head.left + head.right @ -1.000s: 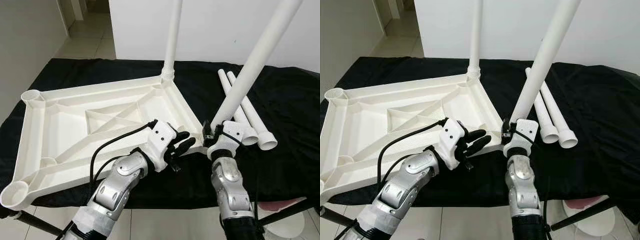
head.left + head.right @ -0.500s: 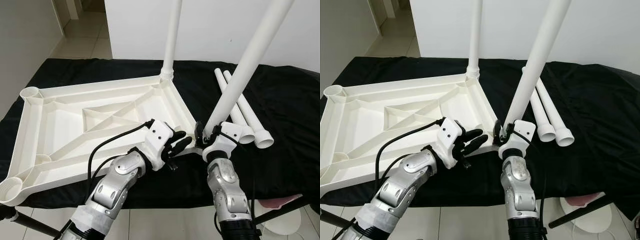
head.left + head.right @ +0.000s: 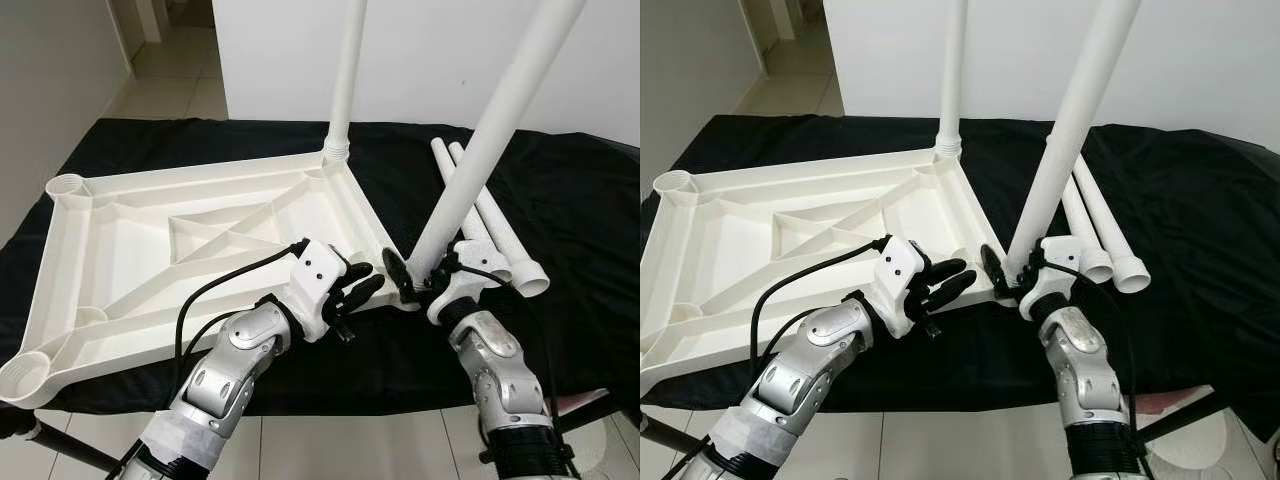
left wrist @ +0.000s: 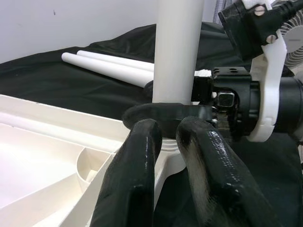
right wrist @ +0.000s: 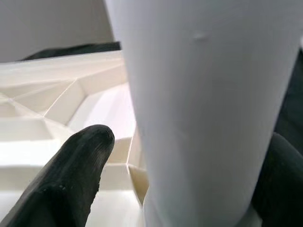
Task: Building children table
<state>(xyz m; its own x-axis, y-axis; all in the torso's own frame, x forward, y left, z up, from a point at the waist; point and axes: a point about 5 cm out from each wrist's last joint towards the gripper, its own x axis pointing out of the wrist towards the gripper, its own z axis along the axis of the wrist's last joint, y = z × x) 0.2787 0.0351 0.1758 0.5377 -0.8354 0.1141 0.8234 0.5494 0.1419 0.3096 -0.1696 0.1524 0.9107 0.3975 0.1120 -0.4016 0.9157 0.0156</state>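
1. Step in hand, as I judge it: seating the second leg (image 3: 480, 150) into the near-right corner socket of the upturned tabletop (image 3: 130, 250). One leg (image 3: 345, 80) already stands upright in the far corner socket, at about 12 o'clock from my grippers.

2. My right gripper (image 3: 418, 282) is open around the foot of the second leg, one finger either side of the tube. The leg stands about upright; its foot sits at the corner socket. Whether it is fully home I cannot tell.

3. My left gripper (image 3: 358, 290) rests at the tabletop's near edge, just at 9 o'clock from the right gripper. Its fingers (image 4: 137, 175) lie close together, a narrow gap between them, gripping nothing that I can see.

4. Next move, a judgement: close on the leg, then press or twist it down while my left gripper steadies the tabletop.

5. Two spare legs (image 3: 490, 215) lie side by side on the black cloth (image 3: 590, 200), at 2 o'clock. The two left corner sockets (image 3: 66, 186) are empty.
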